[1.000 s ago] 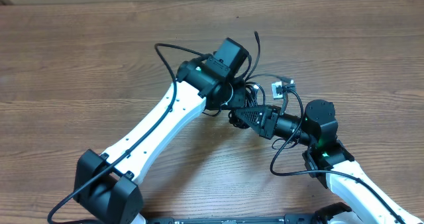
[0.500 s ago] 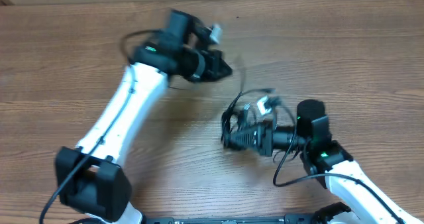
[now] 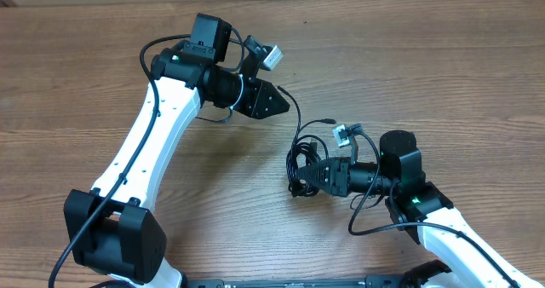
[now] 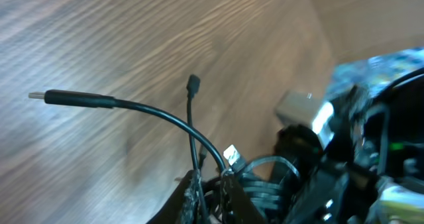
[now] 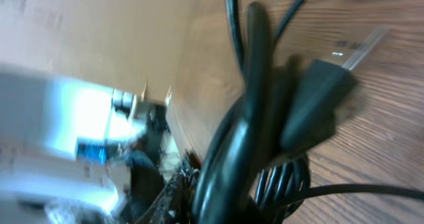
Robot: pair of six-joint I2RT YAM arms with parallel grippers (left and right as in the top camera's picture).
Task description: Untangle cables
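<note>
- The cables [image 3: 296, 162] hang as a small black knot above the wooden counter [image 3: 443, 58], a little right of centre and on the near half
- The right arm [image 3: 443, 228] comes in from the near right corner and points left, with the right jaws pushed into the right side of the knot
- The right wrist view is filled with thick, blurred cords, a plug with a metal tip [image 5: 321, 95] and a tight coil [image 5: 285, 184] low in the picture, so I cannot tell how firmly the right jaws hold the knot
- The left arm [image 3: 157, 135] rises from the near left corner and bends right at the far middle, with the left jaws well apart from the knot, on its far left
- One thin strand [image 3: 297, 128] rises from the knot to a free end just past the tip of the left jaws
- In the left wrist view this strand passes beyond the fingertips [image 4: 189, 196], which stand close together
- Past them a long flat plug [image 4: 66, 99] sticks out toward the far side and a small plug [image 4: 193, 85] points upward
</note>
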